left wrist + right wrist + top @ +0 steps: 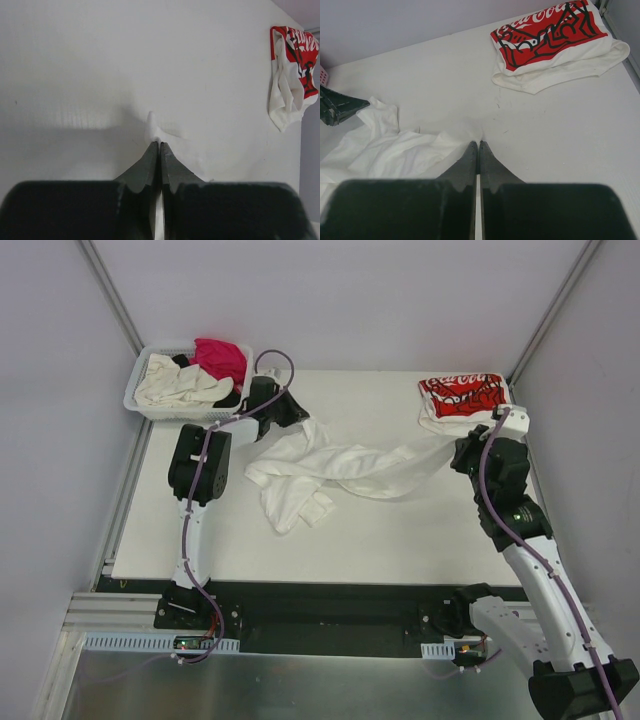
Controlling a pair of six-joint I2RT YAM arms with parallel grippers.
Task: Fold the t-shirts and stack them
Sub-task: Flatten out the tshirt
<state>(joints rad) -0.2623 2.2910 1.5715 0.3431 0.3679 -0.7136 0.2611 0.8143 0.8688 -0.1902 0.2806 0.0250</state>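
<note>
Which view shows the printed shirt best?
Right wrist: the printed shirt lies folded, close and nearly whole, its lettering readable. Top external shows it small, far right; left wrist catches it at the frame's right edge.

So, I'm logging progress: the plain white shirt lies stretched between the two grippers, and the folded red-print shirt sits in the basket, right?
No. The folded red-print shirt lies on the table at its far right corner, not in the basket, as the top view shows. The plain white shirt does stretch between the left gripper and the right gripper.
</note>
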